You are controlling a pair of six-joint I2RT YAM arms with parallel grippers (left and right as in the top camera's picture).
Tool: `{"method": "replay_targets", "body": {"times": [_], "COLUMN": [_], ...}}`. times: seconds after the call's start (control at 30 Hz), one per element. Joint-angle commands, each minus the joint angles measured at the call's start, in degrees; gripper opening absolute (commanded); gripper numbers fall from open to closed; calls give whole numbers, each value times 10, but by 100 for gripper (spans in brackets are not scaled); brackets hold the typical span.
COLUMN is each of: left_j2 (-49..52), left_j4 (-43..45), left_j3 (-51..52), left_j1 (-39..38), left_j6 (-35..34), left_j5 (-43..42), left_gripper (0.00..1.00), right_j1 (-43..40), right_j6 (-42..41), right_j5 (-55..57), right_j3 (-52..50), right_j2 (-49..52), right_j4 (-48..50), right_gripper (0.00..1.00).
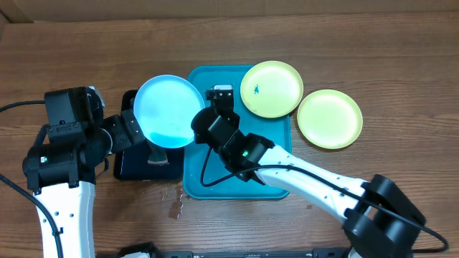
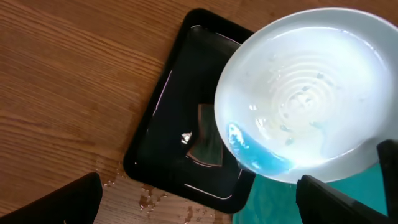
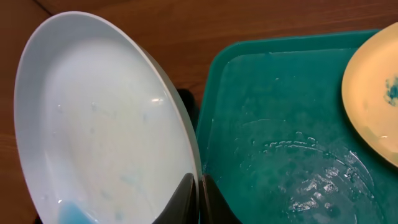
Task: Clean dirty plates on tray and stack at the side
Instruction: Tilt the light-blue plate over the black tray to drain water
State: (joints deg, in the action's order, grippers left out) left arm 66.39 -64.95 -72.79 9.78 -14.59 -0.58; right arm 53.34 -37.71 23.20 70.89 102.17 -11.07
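Light-blue plate [image 1: 168, 107] is clenched by the right gripper [image 3: 199, 199], blue residue [image 2: 261, 158] pooled away from its jaws; left gripper [image 2: 199, 183] is spread empty. Placing is judged next.

Light-blue plate [image 1: 168, 111]: tilted, rim pinched in the right claw [image 1: 196, 131], blue liquid pooled low.
Tray [image 1: 215, 179]: turquoise, wet, under that claw.
Smudged yellow-green plate [image 1: 271, 88]: right of the claw (on the tray's corner).
Second yellow-green plate [image 1: 329, 118]: farther right, flat on the table [image 1: 394, 57].
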Motion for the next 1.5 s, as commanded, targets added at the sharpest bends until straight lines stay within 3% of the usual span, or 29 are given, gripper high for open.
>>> {"method": "replay_targets", "body": {"times": [0.0,0.3,0.53,0.8,0.97,1.47], "left_j2": [-1,-1,-1,-1,-1,-1], "left_j4": [0,0,0,0,0,0], "left_j3": [-8,-8,-8,-8,-8,-8], "left_j1": [0,0,0,0,0,0], "left_j6": [9,9,9,9,9,9], "left_j5": [11,12,12,12,12,12], "left_gripper": [100,100,100,100,100,100], "right_j1": [7,47,98,129,142,156], "right_j6": [48,339,588,758,802,802], "right_j5": [61,191,294,351,353,425], "right_j3": [18,43,44,44,44,44], "right_j2": [8,8,8,8,8,8], "right_j4": [25,155,338,516,567,620], "right_gripper": [4,4,4,4,4,4]}}
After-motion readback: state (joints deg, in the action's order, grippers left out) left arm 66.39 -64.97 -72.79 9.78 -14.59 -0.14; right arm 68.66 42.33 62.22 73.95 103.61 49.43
